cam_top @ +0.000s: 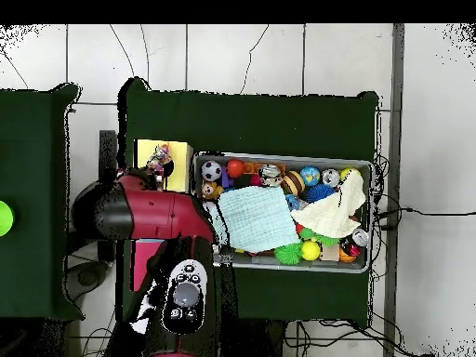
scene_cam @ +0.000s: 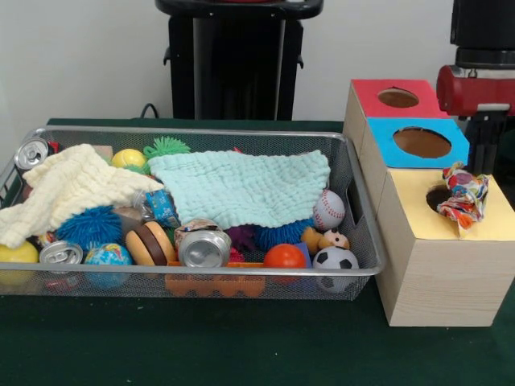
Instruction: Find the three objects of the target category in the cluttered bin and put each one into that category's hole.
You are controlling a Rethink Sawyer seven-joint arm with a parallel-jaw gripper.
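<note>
Evidently one delivery is about done: a multicoloured cloth bundle (scene_cam: 463, 195) sits in the mouth of the hole on the yellow-topped box (scene_cam: 495, 223), partly hanging out, just beside the wire bin (scene_cam: 358, 211). If rags are the target category, the likely remaining ones are the mint cloth (scene_cam: 241, 186) spread over the middle of the bin and the cream cloth (scene_cam: 68, 186) draped toward the bin's end farthest from the boxes. The red arm (cam_top: 153, 212) reaches over the boxes next to the bin in the overhead view; the fingers of its end effector are closed. The next move calls for pushing the multicoloured cloth bundle into the hole of the yellow-topped box. No label or writing is legible
</note>
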